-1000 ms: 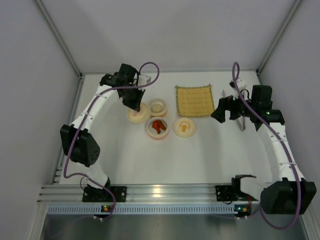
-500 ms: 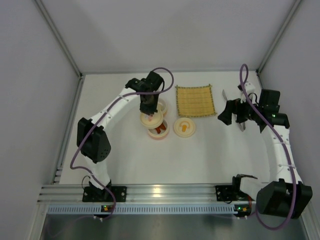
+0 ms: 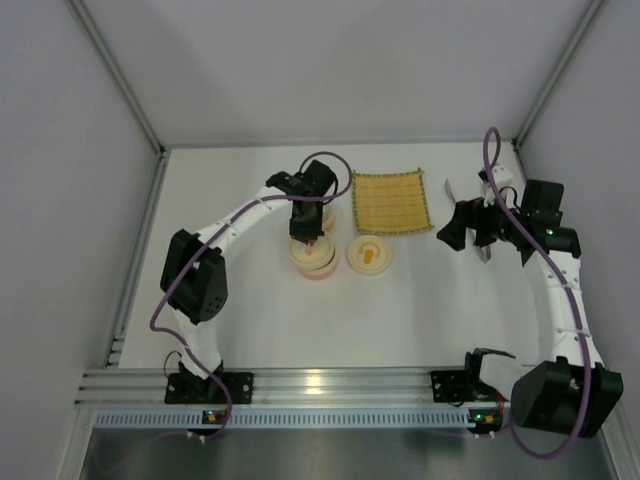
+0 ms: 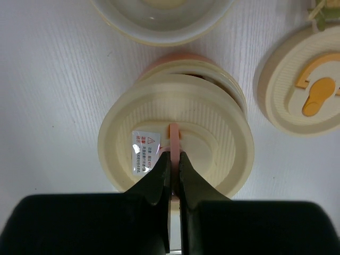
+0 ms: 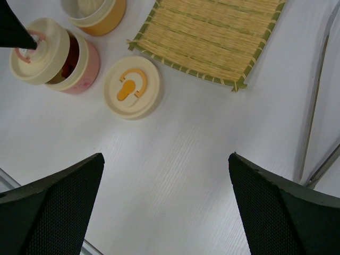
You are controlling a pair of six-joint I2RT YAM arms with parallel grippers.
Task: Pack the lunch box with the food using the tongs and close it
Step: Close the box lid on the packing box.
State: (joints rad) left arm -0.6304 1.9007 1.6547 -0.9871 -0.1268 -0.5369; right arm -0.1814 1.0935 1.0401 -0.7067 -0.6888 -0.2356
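My left gripper [image 4: 174,164] is shut on the pink tab [image 4: 173,141] of a round cream lid [image 4: 212,133]. It holds the lid over the lunch box's pink bowl [image 5: 85,71], shifted a little off centre. Red-orange sausage pieces [image 5: 70,57] show in the gap under the lid. The orange bowl [image 5: 101,18] just behind holds the off-white ball [image 5: 87,4]. The silver tongs [image 5: 313,106] lie on the table at the far right, beside my right gripper [image 5: 166,159], which hangs open over bare table.
A second cream lid [image 3: 369,254] with an orange handle lies right of the pink bowl. The yellow woven mat [image 3: 389,202] lies behind it. White walls enclose the table on three sides.
My left arm has swung right with the cream lid, from left of the bowls to over the pink bowl. The right arm drew back slightly to the right.
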